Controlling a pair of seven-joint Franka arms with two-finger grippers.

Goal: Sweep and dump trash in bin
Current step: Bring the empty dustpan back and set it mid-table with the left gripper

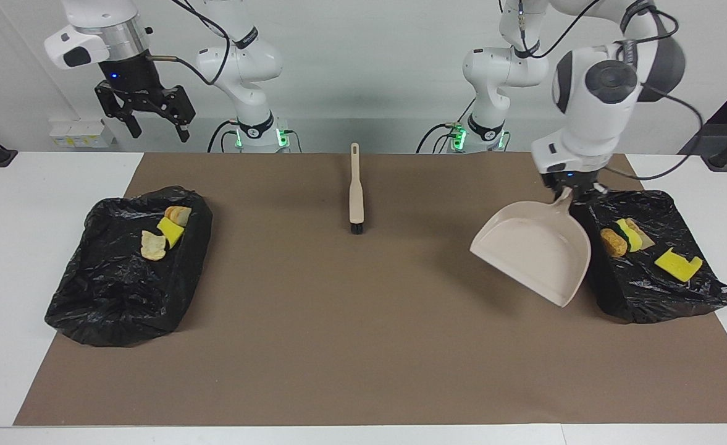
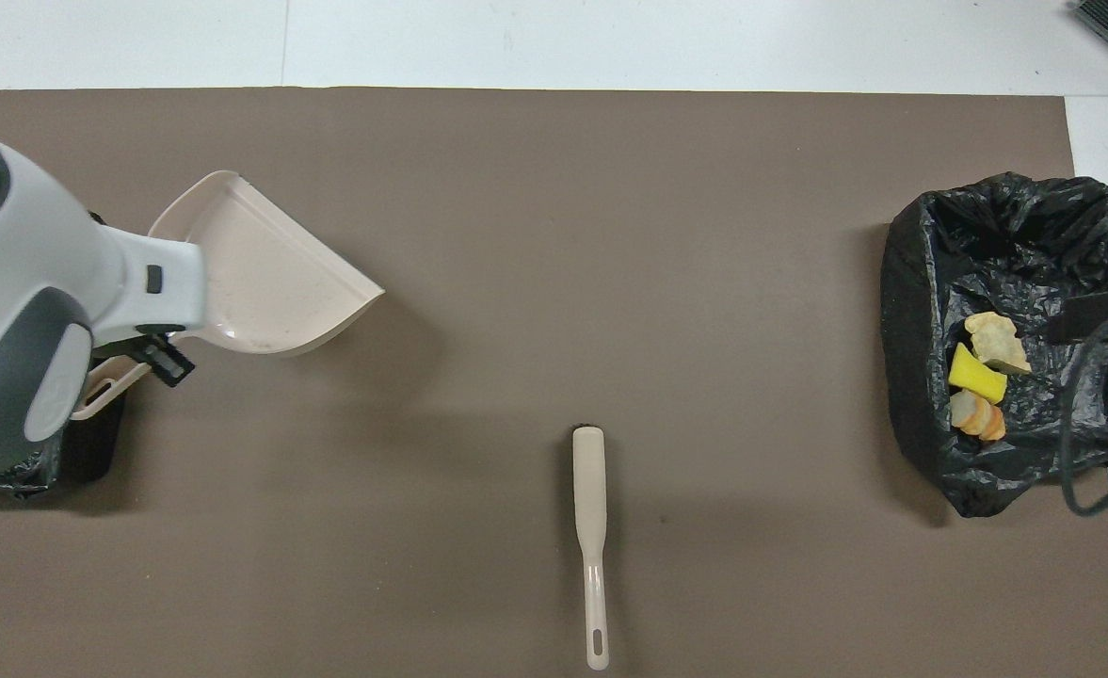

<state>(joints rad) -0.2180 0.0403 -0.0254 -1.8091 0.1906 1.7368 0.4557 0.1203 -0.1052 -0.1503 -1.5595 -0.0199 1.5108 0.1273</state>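
Note:
My left gripper (image 1: 566,193) is shut on the handle of the beige dustpan (image 1: 533,250), which hangs tilted and empty over the mat beside the black-lined bin (image 1: 659,303) at the left arm's end. That bin holds trash: a brown lump (image 1: 613,242), a yellow-green sponge (image 1: 629,235) and a yellow sponge (image 1: 678,264). In the overhead view the left arm covers most of this bin (image 2: 92,452), with the dustpan (image 2: 262,273) beside it. My right gripper (image 1: 156,120) waits open, raised near its arm's base.
A second black-lined bin (image 1: 110,296) at the right arm's end holds a beige lump (image 1: 153,245), a yellow sponge (image 1: 170,232) and another lump (image 1: 179,214). The beige hand brush (image 1: 356,191) lies mid-table near the robots, bristles pointing away from them.

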